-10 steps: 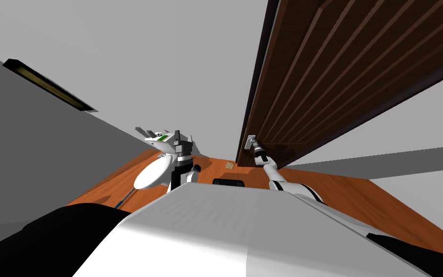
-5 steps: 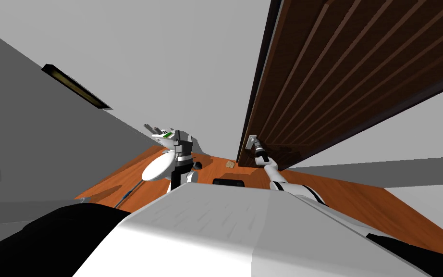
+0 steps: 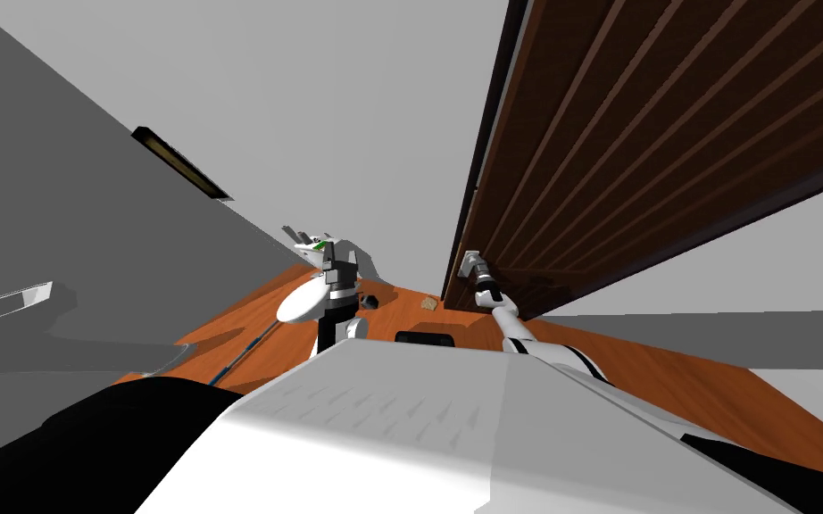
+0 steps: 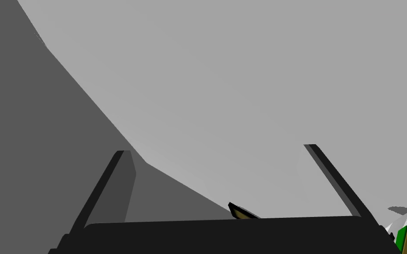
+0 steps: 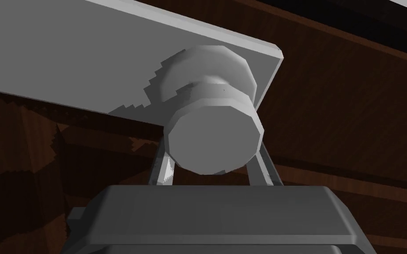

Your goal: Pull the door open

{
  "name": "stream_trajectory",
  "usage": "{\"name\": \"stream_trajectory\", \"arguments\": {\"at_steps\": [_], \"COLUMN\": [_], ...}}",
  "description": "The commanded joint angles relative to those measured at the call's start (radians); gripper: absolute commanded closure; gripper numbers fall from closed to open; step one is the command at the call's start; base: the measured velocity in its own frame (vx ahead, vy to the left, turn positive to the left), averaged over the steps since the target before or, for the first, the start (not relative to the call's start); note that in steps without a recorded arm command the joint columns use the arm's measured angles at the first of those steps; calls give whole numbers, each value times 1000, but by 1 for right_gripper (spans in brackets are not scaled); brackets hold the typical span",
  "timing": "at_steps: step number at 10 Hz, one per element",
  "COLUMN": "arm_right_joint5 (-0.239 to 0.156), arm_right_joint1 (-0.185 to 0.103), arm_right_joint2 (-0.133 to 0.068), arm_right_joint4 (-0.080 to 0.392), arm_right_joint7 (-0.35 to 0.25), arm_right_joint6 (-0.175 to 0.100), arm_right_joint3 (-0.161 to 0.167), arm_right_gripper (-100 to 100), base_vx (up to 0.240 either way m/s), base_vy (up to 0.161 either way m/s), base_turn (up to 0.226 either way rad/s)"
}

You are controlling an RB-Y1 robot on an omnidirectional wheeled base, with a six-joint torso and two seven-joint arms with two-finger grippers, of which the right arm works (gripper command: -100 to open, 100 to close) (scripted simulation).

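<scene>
Nearest, floor: orange-brown boards run from my base to the foot of the door.
Left gripper: raised at the near left, well apart from the door. Its fingers are spread wide with nothing between them, so this arm takes no part in the task.
Right gripper: the right arm is stretched forward to the door. In the right wrist view its two fingers press opposite sides of the knob, clamped firmly on it.
Knob: grey, round and faceted, standing out from a light grey plate.
Plate position: mounted flat on the door's face, close to its left edge.
Door: dark brown with long raised ribs, at the far right, rising from the floor.
Done: reach and grasp are complete, as I judge from the fingers seated on the knob.
Remaining: the pull. I cannot tell from these views how far the door has left its frame, so I treat the swing as mostly outstanding.
</scene>
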Motion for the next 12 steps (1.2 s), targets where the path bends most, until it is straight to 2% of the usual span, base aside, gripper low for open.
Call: {"name": "stream_trajectory", "arguments": {"at_steps": [1, 2, 3, 5, 6, 7, 8, 9, 10, 12], "arm_right_joint5": [-36, -68, -68, -133, -133, -165, -165, -197, -197, -262], "arm_right_joint1": [-2, 2, 2, 10, 10, 13, 13, 17, 17, 24], "arm_right_joint2": [3, 0, 0, -4, -4, -7, -7, -9, -9, -14], "arm_right_joint4": [-6, -10, -10, -17, -17, -21, -21, -25, -25, -33], "arm_right_joint7": [-49, -75, -89, -151, -168, -201, -208, -244, -247, -314], "arm_right_joint6": [-3, -2, -2, 0, 0, 1, 1, 2, 2, 5], "arm_right_joint3": [5, 6, 6, 6, 6, 7, 7, 7, 7, 8], "arm_right_gripper": [100, 100, 100, 100, 100, 100, 100, 100, 100, 100], "base_vx": [-52, -70, -51, -70, -60, -48, -37, -43, -36, -64], "base_vy": [-39, -53, -46, -42, -38, -39, -35, -29, -24, -47], "base_turn": [125, 203, 77, 143, 78, 134, 67, 118, 70, 163]}}
